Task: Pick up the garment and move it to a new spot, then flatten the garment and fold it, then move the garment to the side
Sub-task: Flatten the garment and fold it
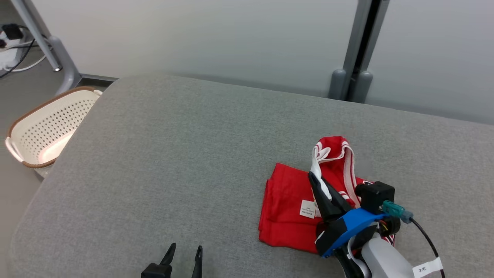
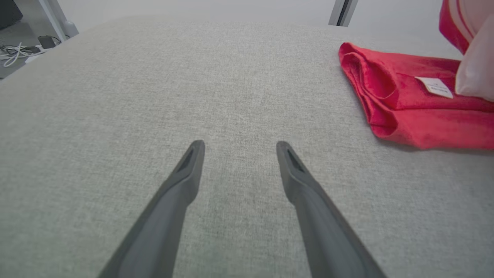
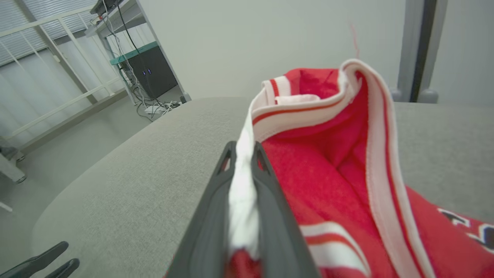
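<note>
A red garment point(image 1: 287, 210) with white trim lies partly folded on the grey padded table point(image 1: 185, 146), right of centre. My right gripper point(image 1: 315, 178) is shut on its white edge and holds that part lifted, so the trim arches up behind the fingers. In the right wrist view the white fabric is pinched between the fingers point(image 3: 266, 185) of the right gripper point(image 3: 242, 148), with the red garment point(image 3: 332, 162) spilling to the right. My left gripper point(image 1: 186, 248) stands open and empty near the table's front edge, left of the garment. In the left wrist view the left gripper point(image 2: 239, 144) hovers over bare table, the garment point(image 2: 409, 100) at upper right.
A cream perforated basket point(image 1: 46, 127) with a brown rim sits below the table's left edge. Metal frame legs point(image 1: 353, 50) stand behind the table against a pale wall. Cables lie on the floor at far left point(image 1: 11, 42).
</note>
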